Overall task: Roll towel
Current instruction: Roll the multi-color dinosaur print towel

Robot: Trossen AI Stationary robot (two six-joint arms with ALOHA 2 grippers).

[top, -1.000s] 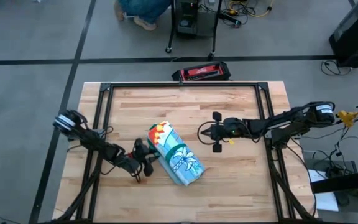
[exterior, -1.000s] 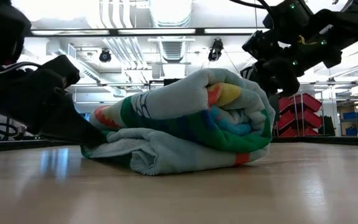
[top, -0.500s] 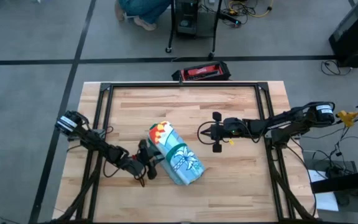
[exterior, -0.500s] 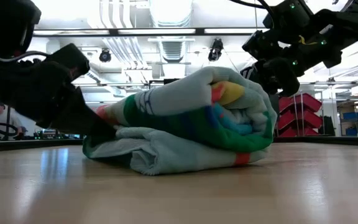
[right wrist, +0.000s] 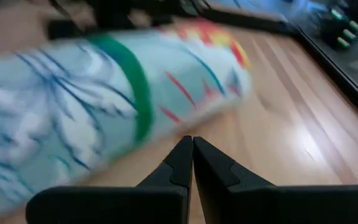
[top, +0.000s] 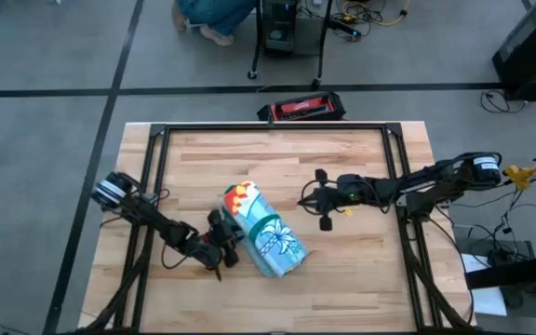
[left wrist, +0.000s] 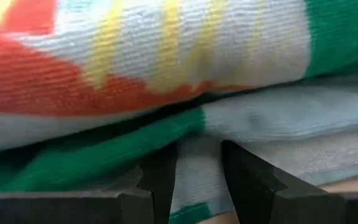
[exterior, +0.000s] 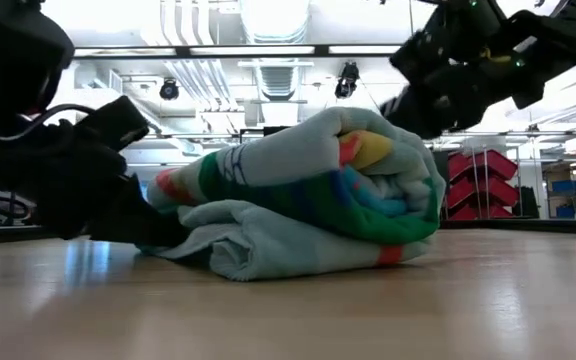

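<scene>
The towel (top: 263, 233) lies rolled into a thick bundle on the wooden table, slanting from the centre toward the near edge. Its outside is pale blue with green, red and yellow print (exterior: 308, 195). My left gripper (top: 228, 245) is at the roll's left flank, low by the table (exterior: 153, 225), part open at a loose lower layer of the cloth. My right gripper (top: 307, 199) hangs shut above the table to the right of the roll (right wrist: 192, 146), touching nothing; the towel (right wrist: 92, 106) lies ahead of it. My left gripper has a pale blue layer (left wrist: 197, 168) that sticks out under the roll at the gap between its two fingers (left wrist: 157, 180), not pinched. It comes from the table's left, slanting slightly down. The roll rests on the table, its bulk just above and beyond the fingers.
A black frame (top: 268, 127) runs along the table's far edge and down both sides. A red tray (top: 301, 107) sits just beyond the far edge. Bare wood (top: 277, 163) lies beyond the roll and to its right.
My left gripper has pushed in toward the roll's left flank and sunk a little, rolling somewhat about its own line. My right gripper has stayed in place and tipped its wrist. The roll has kept its place.
</scene>
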